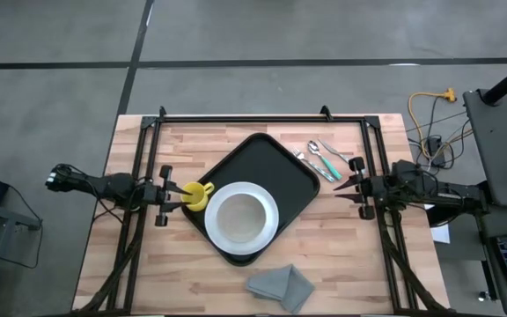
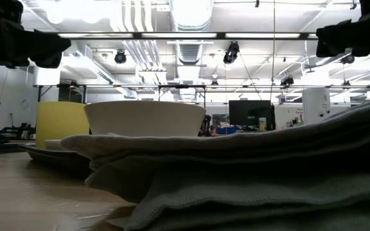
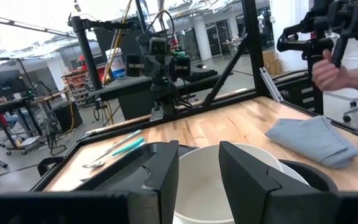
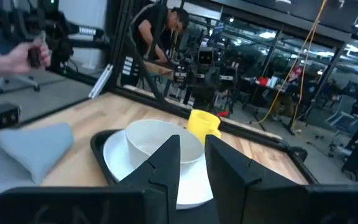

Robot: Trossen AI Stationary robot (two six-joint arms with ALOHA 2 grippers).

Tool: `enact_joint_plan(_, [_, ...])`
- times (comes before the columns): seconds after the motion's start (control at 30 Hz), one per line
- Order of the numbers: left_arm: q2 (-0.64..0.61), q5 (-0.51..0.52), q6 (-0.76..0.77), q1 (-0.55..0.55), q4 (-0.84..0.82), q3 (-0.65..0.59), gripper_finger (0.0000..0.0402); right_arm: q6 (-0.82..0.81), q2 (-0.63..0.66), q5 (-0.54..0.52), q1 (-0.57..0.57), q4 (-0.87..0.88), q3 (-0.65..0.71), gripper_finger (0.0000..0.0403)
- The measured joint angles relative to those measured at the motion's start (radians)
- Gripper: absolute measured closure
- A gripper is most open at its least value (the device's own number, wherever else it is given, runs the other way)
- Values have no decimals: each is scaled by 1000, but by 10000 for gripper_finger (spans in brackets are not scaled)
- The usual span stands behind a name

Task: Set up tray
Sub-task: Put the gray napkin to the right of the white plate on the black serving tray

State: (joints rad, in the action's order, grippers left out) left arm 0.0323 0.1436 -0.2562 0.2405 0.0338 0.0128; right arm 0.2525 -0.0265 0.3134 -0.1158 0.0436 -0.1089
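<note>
From above, I see the tray [image 1: 275, 172] lying askew at the middle of the surface [image 1: 209, 273], carrying a white plate [image 1: 269, 231] with a bowl [image 1: 239, 217] on it and a yellow cup [image 1: 198, 195] at its left edge. Cutlery lies just off the tray's far right corner; a grey cloth [image 1: 280, 286] sits near the front edge. My left gripper [image 1: 176, 195] hovers at the cup, my right gripper [image 1: 340, 186] just right of the tray.

At table height, the cloth [image 2: 268, 179] fills the foreground, with bowl [image 2: 143, 119] and cup [image 2: 60, 122] behind.

The left wrist view shows its fingers [image 3: 244, 174] apart, nothing between them. A person's hand [image 3: 328, 71] shows beyond.

The right wrist view shows fingers [image 4: 166, 165] slightly apart, empty.
</note>
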Motion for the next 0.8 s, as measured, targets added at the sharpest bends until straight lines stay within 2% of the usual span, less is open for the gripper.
enact_joint_plan(0.13, [3, 0, 0, 0, 0, 0, 301, 42, 0, 0, 0, 2, 0, 335])
enact_joint_plan(0.4, [3, 0, 0, 0, -3, 0, 301, 24, 0, 0, 0, 1, 0, 335])
enact_joint_plan(0.57, [3, 0, 0, 0, -4, 0, 301, -49, 0, 0, 0, -7, 0, 335])
enact_joint_plan(0.8, [3, 0, 0, 0, -5, 0, 301, -83, -4, 1, 0, -162, 0, 335])
